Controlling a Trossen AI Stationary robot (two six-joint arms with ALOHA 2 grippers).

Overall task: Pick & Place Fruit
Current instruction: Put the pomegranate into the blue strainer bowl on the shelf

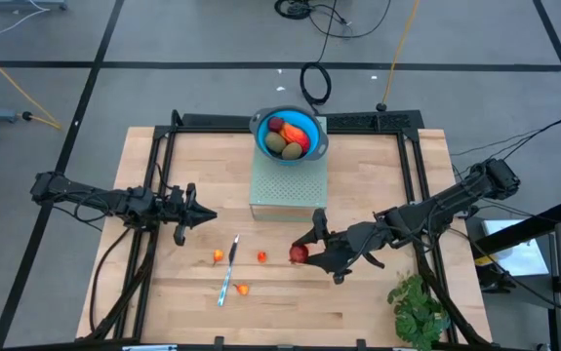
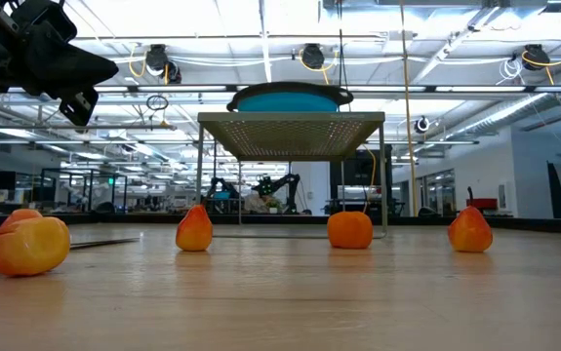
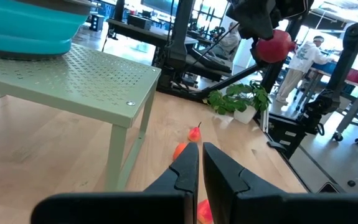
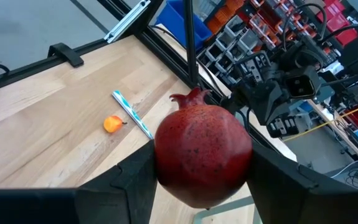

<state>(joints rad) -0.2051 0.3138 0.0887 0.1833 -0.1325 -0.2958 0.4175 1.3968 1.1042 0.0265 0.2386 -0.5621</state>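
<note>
The blue bowl (image 1: 289, 134) on the green perforated stand (image 1: 287, 181), beyond both tools, held several fruits, olive-brown and red-orange among them; the right tool (image 4: 202, 168) was clamped on a red pomegranate (image 4: 203, 154), raised above the surface (image 1: 368, 171); both wrist views showed its crown; the left tool (image 3: 200, 163) hung closed, three small orange fruits (image 1: 219, 256) and a knife (image 1: 227, 273) lying between the tools.

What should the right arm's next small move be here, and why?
Probably carry the red pomegranate toward the blue bowl on the green stand. The right gripper is shut on it, lifted off the table, and the bowl already holds other fruit. The left gripper waits shut.
</note>
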